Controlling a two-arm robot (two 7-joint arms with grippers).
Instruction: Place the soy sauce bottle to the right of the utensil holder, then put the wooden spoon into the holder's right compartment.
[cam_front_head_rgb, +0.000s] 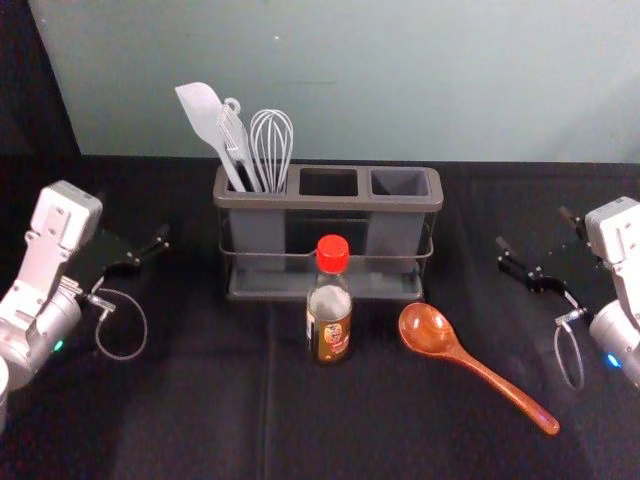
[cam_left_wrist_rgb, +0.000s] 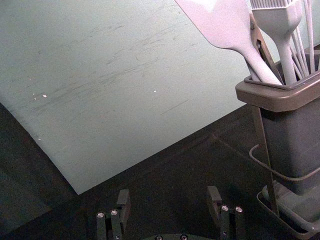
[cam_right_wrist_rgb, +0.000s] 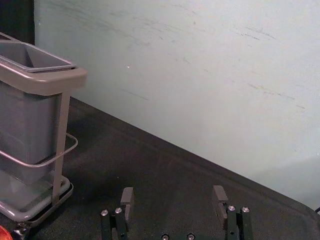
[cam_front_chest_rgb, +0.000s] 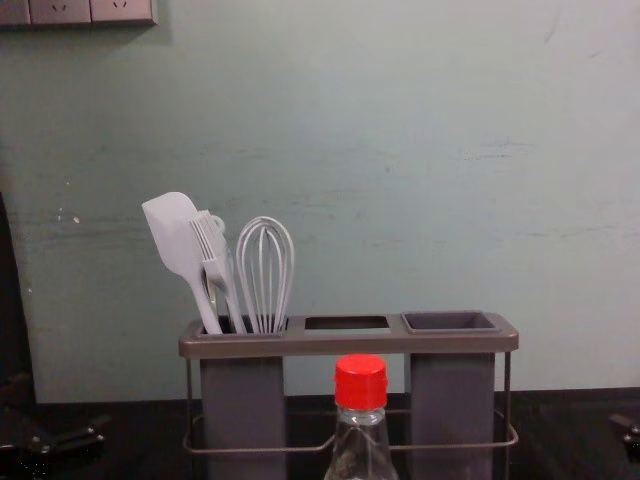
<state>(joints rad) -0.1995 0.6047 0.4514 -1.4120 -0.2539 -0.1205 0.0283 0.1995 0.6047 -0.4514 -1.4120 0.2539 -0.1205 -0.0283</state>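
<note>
We see a grey two-cup utensil holder with a brown rim (cam_front_head_rgb: 328, 203) at the upper centre of the head view, with a white spatula (cam_front_head_rgb: 204, 115) and white whisk (cam_front_head_rgb: 271, 150) in its left compartment. A clear glass soy sauce bottle with a red cap (cam_front_head_rgb: 329, 305) stands upright at the centre, just in front of it. A glossy reddish-brown wooden spoon (cam_front_head_rgb: 468, 359) lies at the lower right. The left gripper (cam_left_wrist_rgb: 169, 192) is at the left edge, the right gripper (cam_right_wrist_rgb: 173, 191) at the right edge; both have fingers spread, holding nothing.

We judge the first step, moving the bottle, is in hand, its grasp not yet made. Next, we expect the right gripper to reach toward centre, avoiding the spoon, and close squarely around the bottle, keeping it upright.
</note>
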